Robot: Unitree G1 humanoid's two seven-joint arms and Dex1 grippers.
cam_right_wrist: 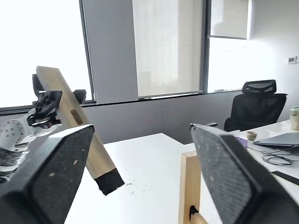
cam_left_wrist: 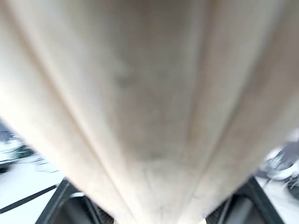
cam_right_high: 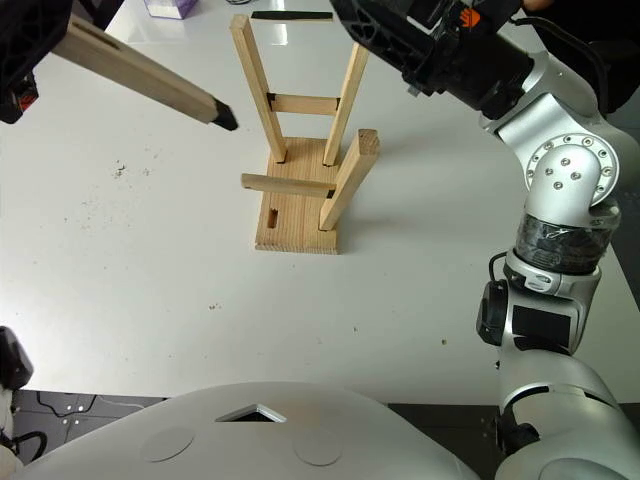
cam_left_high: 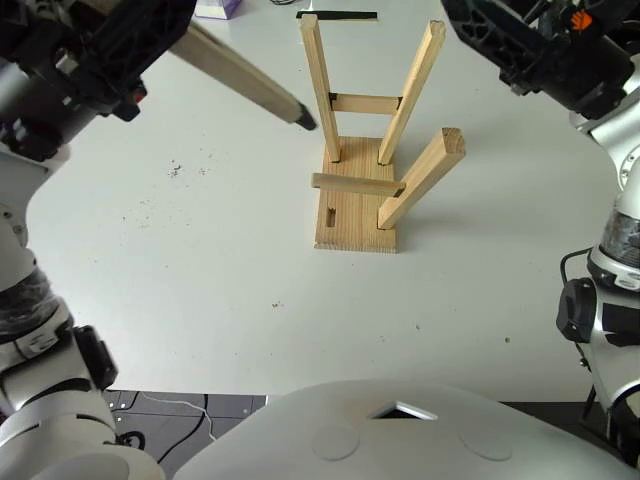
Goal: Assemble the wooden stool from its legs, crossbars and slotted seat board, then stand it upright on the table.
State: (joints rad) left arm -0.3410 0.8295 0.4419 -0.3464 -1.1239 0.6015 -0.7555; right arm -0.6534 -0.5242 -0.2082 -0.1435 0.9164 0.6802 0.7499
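The slotted seat board (cam_left_high: 354,226) lies flat on the white table (cam_left_high: 200,300). Three legs stand in it: two at the far end (cam_left_high: 322,90) (cam_left_high: 412,90) joined by a crossbar (cam_left_high: 365,103), and a tilted one (cam_left_high: 422,178) at the near right with a second crossbar (cam_left_high: 355,184) jutting left. The near-left slot (cam_left_high: 331,215) is empty. My left gripper (cam_left_high: 140,40) is shut on a fourth leg (cam_left_high: 245,82), held in the air with its dark tip toward the stool. My right gripper (cam_right_wrist: 140,140) hovers open above the far right of the stool, nothing between its fingers (cam_right_wrist: 51,177).
A thin black strip (cam_left_high: 338,16) and a small purple box (cam_left_high: 218,8) lie at the table's far edge. Dark specks (cam_left_high: 175,170) dot the table left of the stool. A black office chair (cam_right_wrist: 254,105) stands in the room behind.
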